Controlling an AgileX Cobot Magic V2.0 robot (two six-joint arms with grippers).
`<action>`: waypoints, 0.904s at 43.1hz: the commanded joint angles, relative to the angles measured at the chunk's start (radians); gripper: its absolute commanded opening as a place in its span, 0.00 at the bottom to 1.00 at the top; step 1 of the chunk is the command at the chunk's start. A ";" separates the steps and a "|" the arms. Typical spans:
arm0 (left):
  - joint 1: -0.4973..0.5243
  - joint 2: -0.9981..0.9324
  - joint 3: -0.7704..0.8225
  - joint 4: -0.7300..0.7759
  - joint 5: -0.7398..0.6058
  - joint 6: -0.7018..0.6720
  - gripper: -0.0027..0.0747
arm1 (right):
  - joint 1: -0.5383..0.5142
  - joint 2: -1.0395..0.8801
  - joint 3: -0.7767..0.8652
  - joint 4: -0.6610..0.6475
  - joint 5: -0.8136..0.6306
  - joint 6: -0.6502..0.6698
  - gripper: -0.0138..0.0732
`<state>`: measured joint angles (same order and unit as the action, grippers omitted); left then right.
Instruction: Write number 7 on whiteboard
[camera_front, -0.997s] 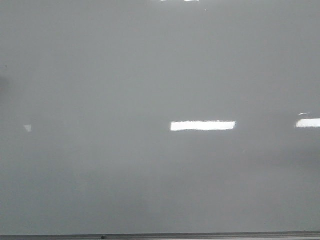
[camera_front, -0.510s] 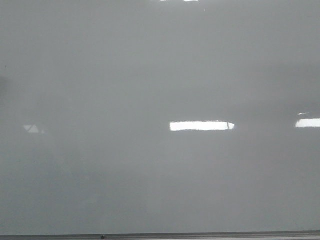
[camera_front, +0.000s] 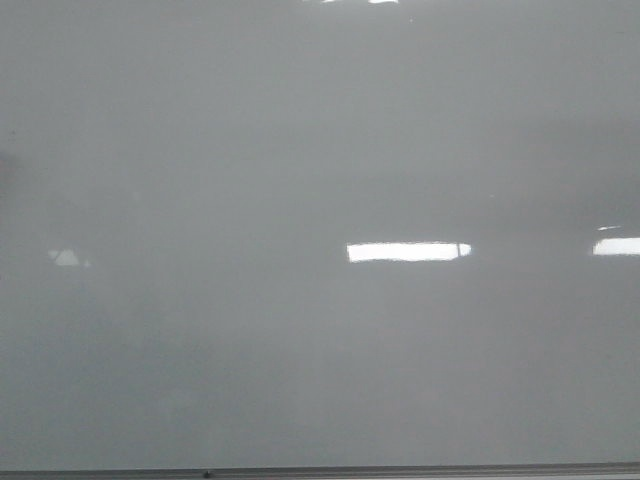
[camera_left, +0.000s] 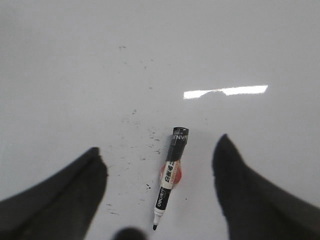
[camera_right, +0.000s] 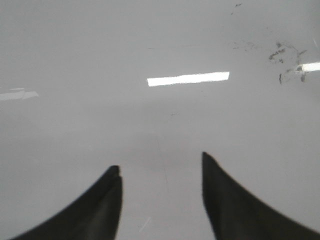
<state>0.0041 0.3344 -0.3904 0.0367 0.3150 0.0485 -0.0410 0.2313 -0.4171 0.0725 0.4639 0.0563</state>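
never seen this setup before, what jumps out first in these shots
A black-capped marker lies uncapped on the whiteboard, between the open jaws of the left gripper, with dark smudges scattered around it. The right gripper is open over bare board. In the front view only bright light reflections break the grey surface; no 7 is visible.

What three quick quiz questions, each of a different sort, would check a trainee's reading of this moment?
1. True or false: a 7 is already drawn on the whiteboard.
2. Which end effector has the marker lying between its open fingers? A) left end effector B) right end effector
3. Fill in: the marker's cap is ___.

Key
1. False: only faint smudges and light reflections show.
2. A: the marker lies on the board, not gripped.
3. Off: the bare tip shows.
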 joint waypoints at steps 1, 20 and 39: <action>-0.002 0.016 -0.040 0.002 -0.077 0.000 0.88 | 0.001 0.017 -0.039 0.001 -0.068 -0.004 0.88; -0.059 0.304 -0.134 -0.007 0.140 0.105 0.84 | 0.001 0.017 -0.039 0.001 -0.074 -0.004 0.91; -0.064 0.873 -0.327 0.131 0.218 0.082 0.77 | 0.001 0.017 -0.039 0.001 -0.084 -0.004 0.91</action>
<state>-0.0547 1.1582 -0.6721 0.1241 0.6059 0.1437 -0.0410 0.2313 -0.4171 0.0725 0.4623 0.0563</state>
